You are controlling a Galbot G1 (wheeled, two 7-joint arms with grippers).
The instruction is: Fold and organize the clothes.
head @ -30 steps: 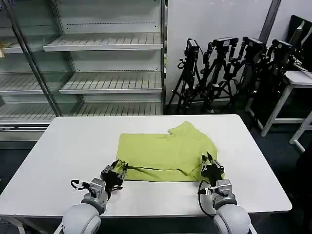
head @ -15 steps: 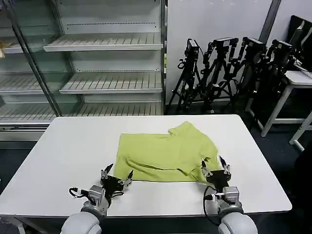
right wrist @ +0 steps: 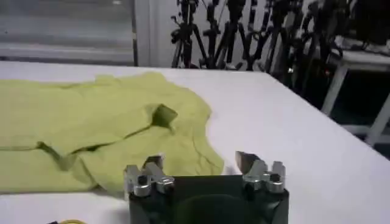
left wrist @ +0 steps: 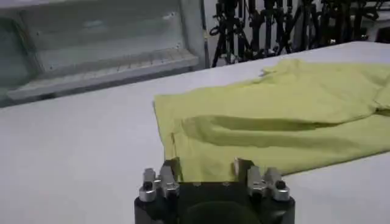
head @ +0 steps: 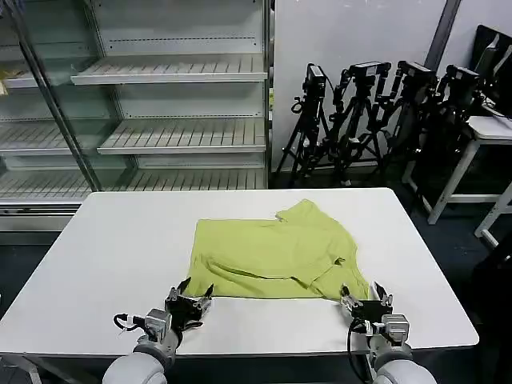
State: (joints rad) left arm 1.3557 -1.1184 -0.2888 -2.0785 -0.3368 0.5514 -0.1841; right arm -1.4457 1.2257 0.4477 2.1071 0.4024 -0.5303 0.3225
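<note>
I see the T-shirt [head: 272, 256] lying partly folded in the middle of the white table [head: 104, 264], with its near hem doubled over. My left gripper [head: 190, 299] hovers just off the shirt's near left corner, fingers apart and holding nothing. My right gripper [head: 366, 303] hovers just off the shirt's near right corner, also spread and empty. I judge that 1 fold is done and the next is not started. The next move calls for both grippers to take a fresh edge of the shirt. Beyond the shirt stand glass shelves [head: 160, 96] and tripods [head: 376, 120], well apart from it; nothing blocks the way.
</note>
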